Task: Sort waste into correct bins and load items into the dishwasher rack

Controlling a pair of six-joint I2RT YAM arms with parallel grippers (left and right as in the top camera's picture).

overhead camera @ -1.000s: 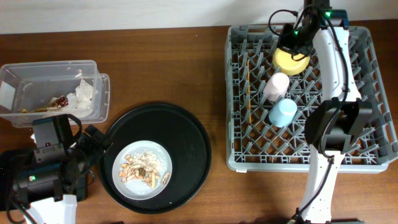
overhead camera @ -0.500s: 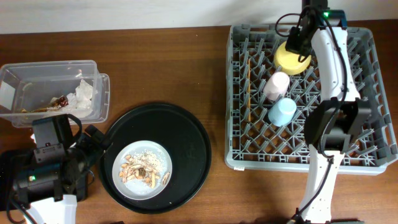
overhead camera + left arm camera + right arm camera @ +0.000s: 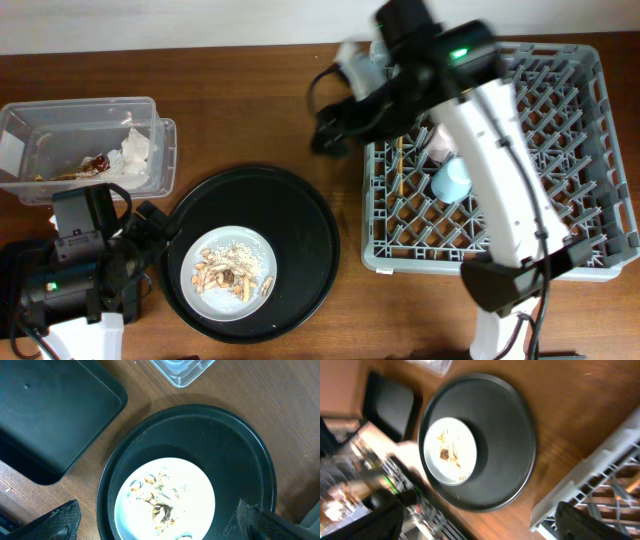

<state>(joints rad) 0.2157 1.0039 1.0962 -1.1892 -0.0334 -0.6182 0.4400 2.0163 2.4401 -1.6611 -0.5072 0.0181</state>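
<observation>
The white plate (image 3: 232,266) with beige food scraps (image 3: 159,504) lies on the round black tray (image 3: 300,215). My left gripper (image 3: 160,527) hangs open well above the table, left of the plate in the overhead view, with nothing between its fingers. My right gripper (image 3: 330,128) is open and empty, blurred, above the bare wood left of the dishwasher rack (image 3: 580,250). The wrist view of my right gripper (image 3: 482,527) shows the plate (image 3: 451,450) far below. In the rack stand a light blue cup (image 3: 452,180), a partly hidden pink cup (image 3: 436,146) and the chopsticks (image 3: 398,165). The yellow bowl is hidden under the right arm.
The clear tub (image 3: 60,125) at the far left holds a crumpled napkin (image 3: 135,150) and a brownish wrapper (image 3: 95,164). The flat black tray (image 3: 50,415) lies beside the round tray, under my left arm in the overhead view. The rack's corner (image 3: 600,485) sits close to the right gripper.
My right gripper opened, left the yellow bowl in the rack and swung left out over the table. The left arm has not moved.
</observation>
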